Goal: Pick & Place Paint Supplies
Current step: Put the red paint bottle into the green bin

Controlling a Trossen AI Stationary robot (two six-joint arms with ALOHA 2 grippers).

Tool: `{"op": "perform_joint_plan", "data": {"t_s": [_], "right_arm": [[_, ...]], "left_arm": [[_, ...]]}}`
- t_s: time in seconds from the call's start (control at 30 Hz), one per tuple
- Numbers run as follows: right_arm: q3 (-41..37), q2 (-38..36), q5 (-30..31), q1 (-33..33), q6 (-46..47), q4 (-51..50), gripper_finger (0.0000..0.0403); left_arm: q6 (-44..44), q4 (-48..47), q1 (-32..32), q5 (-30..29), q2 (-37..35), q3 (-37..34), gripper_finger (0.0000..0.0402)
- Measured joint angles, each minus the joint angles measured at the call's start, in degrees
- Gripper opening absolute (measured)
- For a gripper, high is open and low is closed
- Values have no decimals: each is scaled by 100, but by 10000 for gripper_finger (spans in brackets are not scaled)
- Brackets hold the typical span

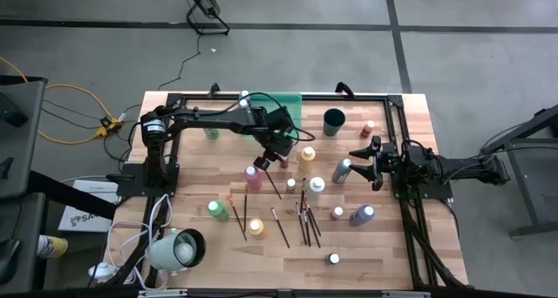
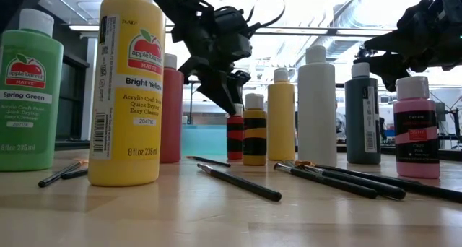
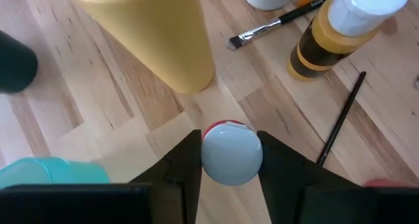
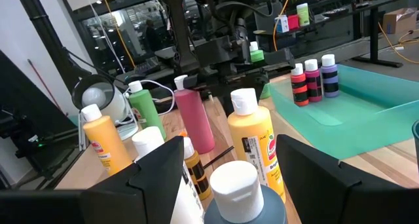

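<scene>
Left wrist view shows my left gripper (image 3: 229, 160) with its jaws closing around the white cap of a small red bottle (image 3: 230, 152) just beside the tall yellow bottle (image 3: 154, 31), so I would squeeze squarely, then lift straight up.

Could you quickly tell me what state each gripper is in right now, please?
Left gripper: closing around the white cap of a small red bottle; a firm grip cannot be told.
Right gripper: open, holding nothing, above a white-capped bottle.
</scene>
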Motion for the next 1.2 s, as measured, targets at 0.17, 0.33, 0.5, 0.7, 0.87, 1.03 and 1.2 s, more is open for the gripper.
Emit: {"op": "perform_joint_plan", "data": {"t_s": [0.17,0.33,0.5,0.7,0.87,1.03,1.2], "right_arm": [[1,-1,2,2,0,0,237],[0,0,0,1,0,0,237],[1,2,0,2,0,0,237],[1,1,2,0,0,0,237],[1,0,0,1,0,0,237],[1,0,0,0,0,0,237],[0,-1,0,1,0,0,237]], "left_arm": [[-235,-275,132,-275,-360,-9,121],[-625,-624,290,-522,-887,-8,126],[-1058,-1009,569,-910,-1353,-4,121],[-1348,-1349,1041,-1402,-1625,4,119],[-1650,-1406,1360,-1461,-1647,-110,122],[-1864,-1144,1565,-1483,-1649,-505,123],[-1984,-791,1647,-1528,-1647,-920,123]]}}
